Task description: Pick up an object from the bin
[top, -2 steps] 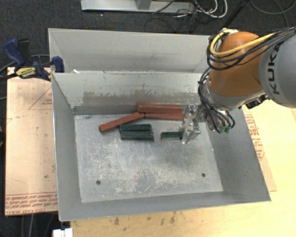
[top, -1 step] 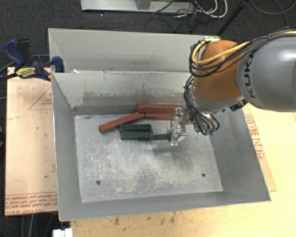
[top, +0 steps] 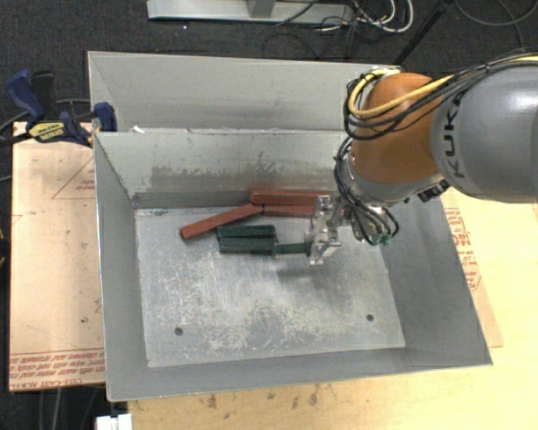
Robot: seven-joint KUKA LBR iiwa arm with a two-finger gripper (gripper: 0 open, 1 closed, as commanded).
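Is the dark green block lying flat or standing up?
Lying flat: the green block rests lengthwise on the bin floor, beside the brown stick.

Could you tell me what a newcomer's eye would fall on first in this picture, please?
The grey arm with its orange wrist cover reaches in from the upper right, its claw low in the bin near the back. Just left of the claw lie a slanted brown bar, a second brown bar against the back wall, and a dark green block.
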